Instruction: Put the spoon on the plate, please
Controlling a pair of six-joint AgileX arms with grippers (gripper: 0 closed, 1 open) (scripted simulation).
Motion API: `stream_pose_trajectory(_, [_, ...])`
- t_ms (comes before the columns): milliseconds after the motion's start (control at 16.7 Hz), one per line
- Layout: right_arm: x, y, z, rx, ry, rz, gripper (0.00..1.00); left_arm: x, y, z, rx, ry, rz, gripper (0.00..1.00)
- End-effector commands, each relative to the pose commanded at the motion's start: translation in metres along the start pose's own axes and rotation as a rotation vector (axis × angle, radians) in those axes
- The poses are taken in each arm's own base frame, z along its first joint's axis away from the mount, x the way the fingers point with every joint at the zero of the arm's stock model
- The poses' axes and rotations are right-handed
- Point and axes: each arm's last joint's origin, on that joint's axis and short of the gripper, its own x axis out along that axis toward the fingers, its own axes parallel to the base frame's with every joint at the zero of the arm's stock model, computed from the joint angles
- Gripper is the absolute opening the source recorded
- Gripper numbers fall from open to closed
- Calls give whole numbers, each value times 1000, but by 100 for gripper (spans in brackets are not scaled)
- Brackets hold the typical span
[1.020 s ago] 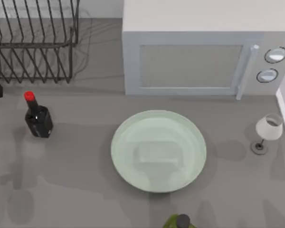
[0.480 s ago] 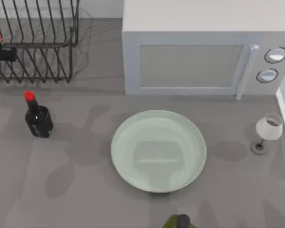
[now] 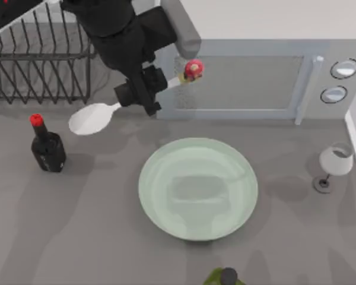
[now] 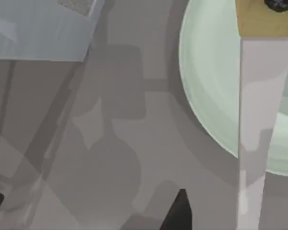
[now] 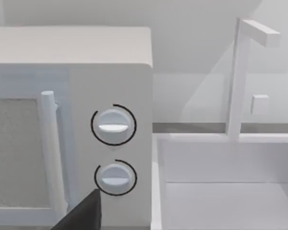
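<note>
Left gripper [image 3: 143, 93] is over the table in front of the microwave's [image 3: 255, 65] left front corner, fingers clamped on the handle of the spoon [image 3: 130, 100], mid-shaft. The spoon is held off the table, roughly level: white oval bowl sticks out away from the microwave toward the wine bottle [image 3: 47, 148], red-pink round ornament end lies over the microwave door's left edge. The plate [image 3: 198, 188], pale mint green, sits on the table in front of the microwave door, nothing on it; the spoon is apart from it, nearer the microwave than the plate's rim. Left wrist view shows the plate's rim [image 4: 201, 96] and grey table beside it. Dark wire dish rack [image 3: 41, 59] stands left of the microwave, the bottle with its red cap in front of the rack. White table lamp [image 3: 333, 163] stands in front of the microwave's two round knobs, well right of the plate. Green round-topped item [image 3: 224, 277] at the table's near edge, in front of the plate, can't tell what it is. Right wrist view faces the microwave knobs [image 5: 113, 125]; a dark finger tip shows at the edge, right pincer state can't tell. No brand, label or writing readable on the microwave, bottle or anything else.
</note>
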Motion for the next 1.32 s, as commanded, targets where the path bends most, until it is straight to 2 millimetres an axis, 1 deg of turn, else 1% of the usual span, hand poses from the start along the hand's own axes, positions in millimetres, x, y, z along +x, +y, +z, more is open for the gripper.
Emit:
stream_pose_trajectory(60, [0,0,0,0,0,0,100,21,-13,17,99,37,-36,0])
stream_pose_trajectory(120, [0,0,0,0,0,0,100,44,-26,31,179,80,-69,0])
stream_pose_trajectory(240, [0,0,0,0,0,0,100,85,-47,46,288,168,-118,0])
stream_pose_trajectory(300, [0,0,0,0,0,0,100,101,-54,49,322,202,-132,0])
stream_pose_trajectory(360, [0,0,0,0,0,0,100,111,-59,51,343,226,-139,0])
stream_pose_trajectory(420, [0,0,0,0,0,0,100,116,-61,52,355,239,-142,0])
stream_pose_trajectory(960, [0,0,0,0,0,0,100,117,-61,52,348,228,-151,0])
stream_pose_trajectory(1320, [0,0,0,0,0,0,100,110,-68,61,382,161,-150,0])
